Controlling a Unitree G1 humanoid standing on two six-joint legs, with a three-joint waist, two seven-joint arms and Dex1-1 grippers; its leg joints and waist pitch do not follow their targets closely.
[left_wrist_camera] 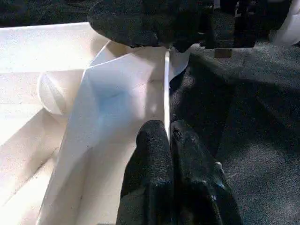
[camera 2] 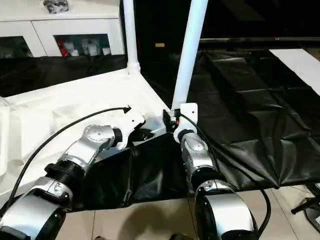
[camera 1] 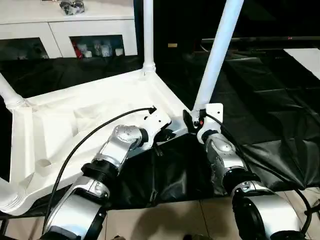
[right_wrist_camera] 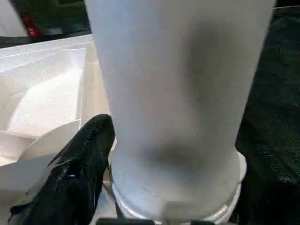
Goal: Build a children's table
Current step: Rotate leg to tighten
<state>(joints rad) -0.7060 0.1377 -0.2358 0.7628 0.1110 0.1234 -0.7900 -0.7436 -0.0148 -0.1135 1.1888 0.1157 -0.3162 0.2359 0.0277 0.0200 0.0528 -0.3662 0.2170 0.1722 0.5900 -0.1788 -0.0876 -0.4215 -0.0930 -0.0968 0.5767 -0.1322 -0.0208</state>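
Already the upturned tabletop [camera 1: 85, 115] carries legs in its sockets — right gripper [camera 1: 196, 121] fingers spread about the last leg [camera 1: 216, 55], left gripper [left_wrist_camera: 169, 140] fingers pressed together on the rim.

The tabletop [camera 1: 90, 120] lies upside down on the sheet [camera 1: 270, 90] before me, reaching off to my left. One leg [camera 1: 148, 35] stands in its far corner; another leg [camera 1: 216, 55] rises, tilted, from the near right corner. My left gripper [left_wrist_camera: 168, 140] sits at the tabletop's near edge, my right gripper [camera 1: 192, 122] beside that leg's foot. The cabinet [camera 1: 65, 25] stands behind.
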